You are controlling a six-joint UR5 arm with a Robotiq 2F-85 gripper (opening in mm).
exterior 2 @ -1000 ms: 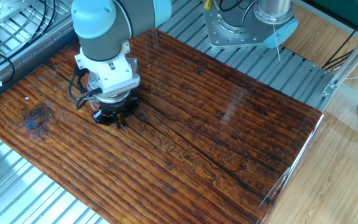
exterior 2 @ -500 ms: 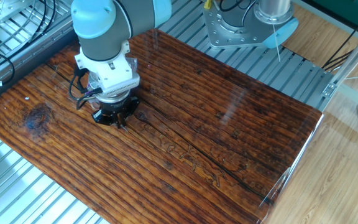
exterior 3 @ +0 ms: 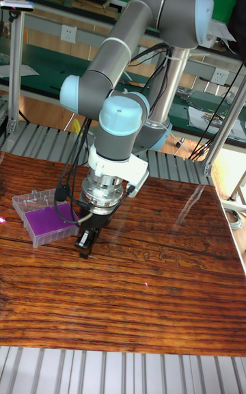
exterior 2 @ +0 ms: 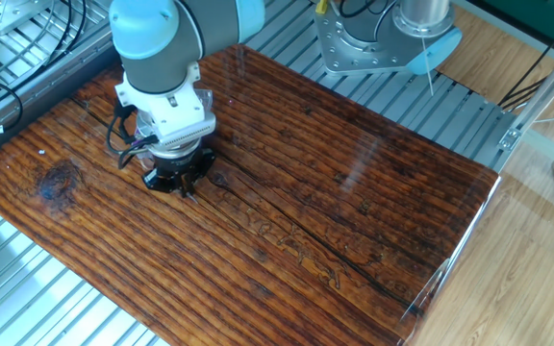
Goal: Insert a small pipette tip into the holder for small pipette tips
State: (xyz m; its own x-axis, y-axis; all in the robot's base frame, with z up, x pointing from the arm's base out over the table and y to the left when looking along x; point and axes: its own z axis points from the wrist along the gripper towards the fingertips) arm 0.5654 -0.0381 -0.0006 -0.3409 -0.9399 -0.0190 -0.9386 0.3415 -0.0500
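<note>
The arm stood bent low over the wooden desk [exterior 2: 354, 192], with the gripper [exterior 3: 86, 238] pointed straight down and its tip at or just above the boards. In the tall fixed view the jaws looked drawn close together, and in the fixed view a thin, pale, pointed object, likely a pipette tip, showed between their ends.

The holder for small pipette tips [exterior 3: 46, 221] sat on the desk just beside the gripper, on the side toward the left edge of the tall view. Its purple top plate faced up, and a clear lid or tray part lay open behind it. In the fixed view the holder was hidden behind the arm's wrist.

Judged from this, the task was at an early or middle stage. The gripper was not over the purple plate but down on the bare wood next to it, so no insertion was under way. That would fit picking a tip off the desk, though this is only a reading. What remained was lifting, carrying across to the holder, lining up with one tiny hole and pressing in.
</note>
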